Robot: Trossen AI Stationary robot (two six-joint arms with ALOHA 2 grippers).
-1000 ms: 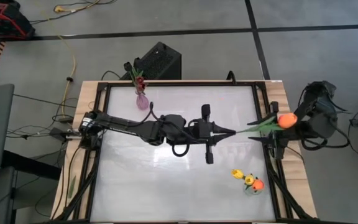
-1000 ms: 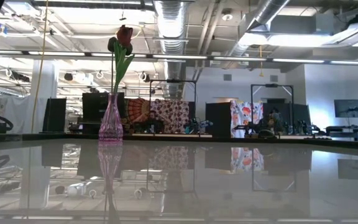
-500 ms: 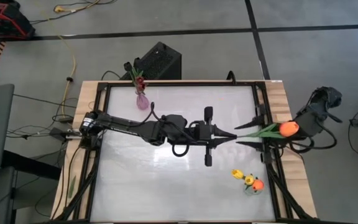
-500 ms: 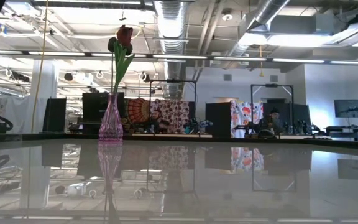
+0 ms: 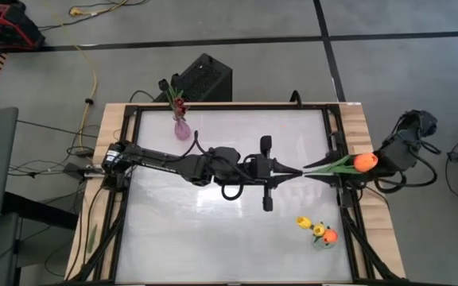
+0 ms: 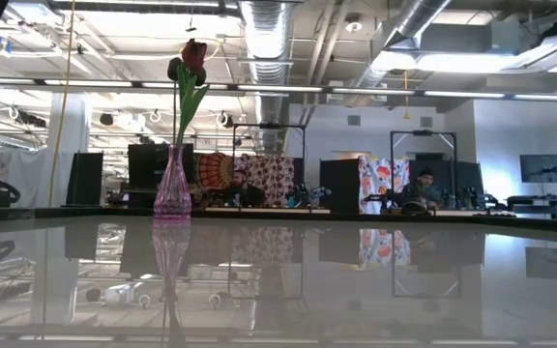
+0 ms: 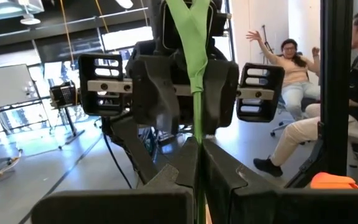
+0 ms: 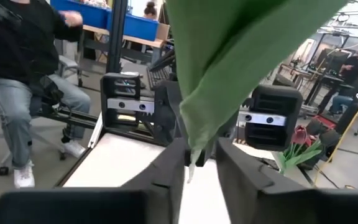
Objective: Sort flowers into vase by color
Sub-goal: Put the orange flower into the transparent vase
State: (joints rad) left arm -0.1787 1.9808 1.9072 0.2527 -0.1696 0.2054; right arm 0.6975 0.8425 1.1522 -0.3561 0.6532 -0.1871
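Both grippers meet at the table's 3 o'clock edge: the left gripper [image 5: 299, 171], at the end of its dark arm stretched across the glossy white table [image 5: 213, 230], has its fingers pinched nearly together on the thin green stem of an orange tulip [image 5: 363, 161], as the left wrist view shows with the stem [image 7: 197, 149] running straight up between the two dark fingertips. Facing it from the 3 o'clock side, the right gripper [image 5: 334, 168] sits just off the table's edge with the same flower, whose rounded orange head lies beyond it toward the right arm's body; in the right wrist view a broad, matte green leaf [image 8: 241, 56] hangs over the narrow gap between that gripper's fingers, and whether they grip the stem cannot be told. At 11 o'clock on the table stands a slim, translucent pink vase [image 5: 181, 129] with a flared base, holding a red tulip [image 6: 192, 56] and a darker flower with long green leaves, upright in the low view. Near 5 o'clock, a second small vase [image 5: 321, 238], hard to make out, holds a cluster of yellow and orange tulips [image 5: 316, 229], well apart from both grippers. Light wooden edging frames the tabletop. People sit on chairs in the room beyond.
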